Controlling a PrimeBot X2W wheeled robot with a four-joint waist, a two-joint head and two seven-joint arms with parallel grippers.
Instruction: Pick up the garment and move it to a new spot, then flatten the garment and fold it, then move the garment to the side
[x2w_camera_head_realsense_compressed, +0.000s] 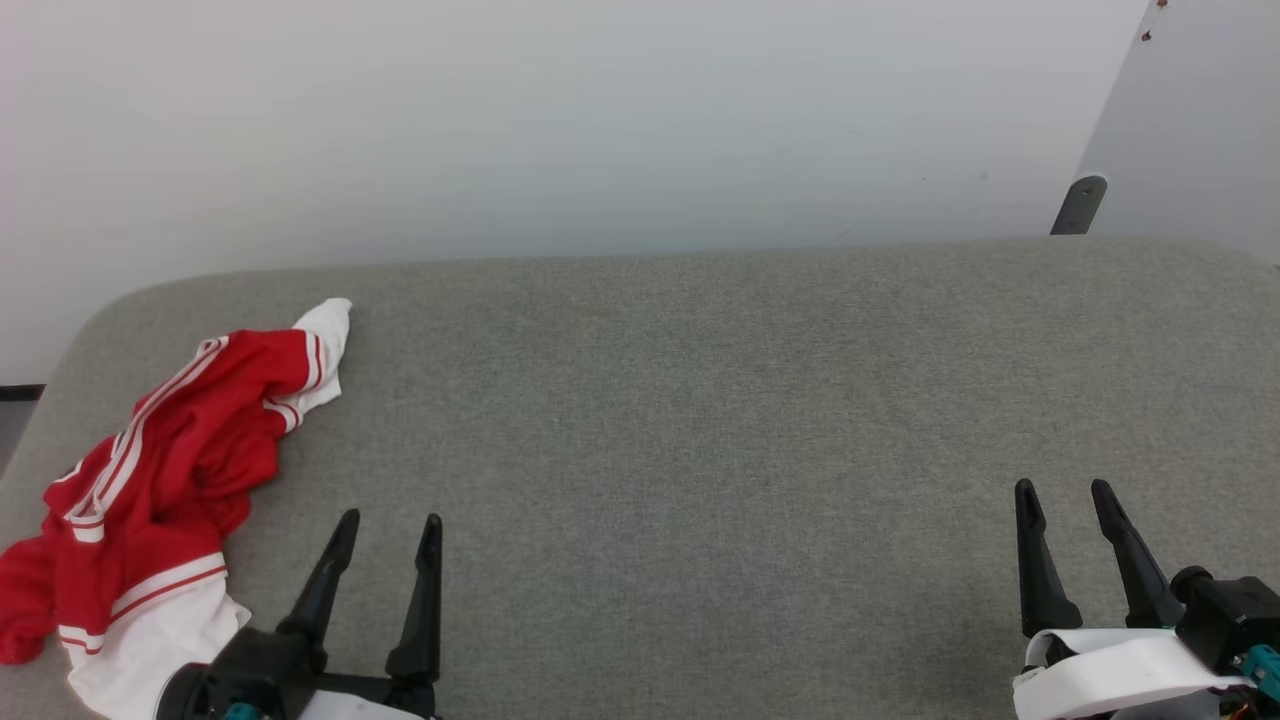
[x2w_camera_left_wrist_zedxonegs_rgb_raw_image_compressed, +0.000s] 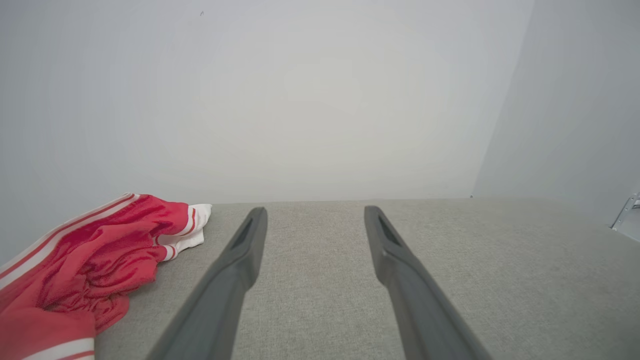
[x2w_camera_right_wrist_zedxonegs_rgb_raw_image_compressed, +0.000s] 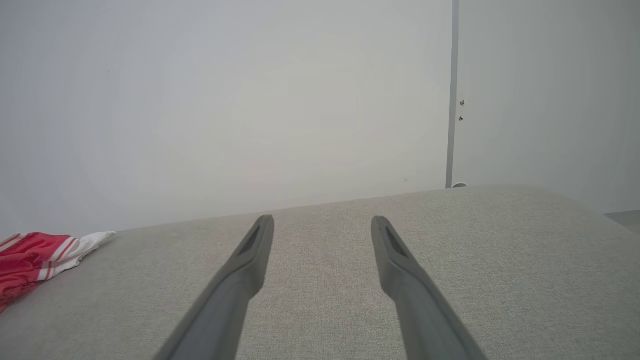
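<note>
Along the left edge of the bench (x2w_camera_head_realsense_compressed: 700, 400) lies the garment (x2w_camera_head_realsense_compressed: 160, 470), a red shirt with white sleeves and red-and-white striped trim, so crumpled that its front cannot be made out. Its near end runs off the bottom of the head view, and the base of the left gripper (x2w_camera_head_realsense_compressed: 391, 520) stands in front of part of the white sleeve there. The left wrist view cuts the garment (x2w_camera_left_wrist_zedxonegs_rgb_raw_image_compressed: 90, 260) off at its left and bottom edges, and the right wrist view catches just its far end (x2w_camera_right_wrist_zedxonegs_rgb_raw_image_compressed: 35, 260) at the left border. Behind the bench rises a plain pale wall (x2w_camera_head_realsense_compressed: 600, 120). At the far right corner a grey panel (x2w_camera_head_realsense_compressed: 1200, 100) leans in, with a dark post (x2w_camera_head_realsense_compressed: 1078, 205) at its foot. Nothing lies between either gripper and the cloth. The heap's long axis runs from the near left corner toward the far edge, slanting rightward, and a white sleeve tip points at the far edge. The left gripper (x2w_camera_left_wrist_zedxonegs_rgb_raw_image_compressed: 314, 212) hovers just right of the garment's near end, jaws spread wide and empty. The right gripper (x2w_camera_head_realsense_compressed: 1062, 490) sits near the right edge, well apart from the cloth. Its fingers are likewise wide apart, and the right wrist view shows bare grey fabric between them (x2w_camera_right_wrist_zedxonegs_rgb_raw_image_compressed: 323, 221).
</note>
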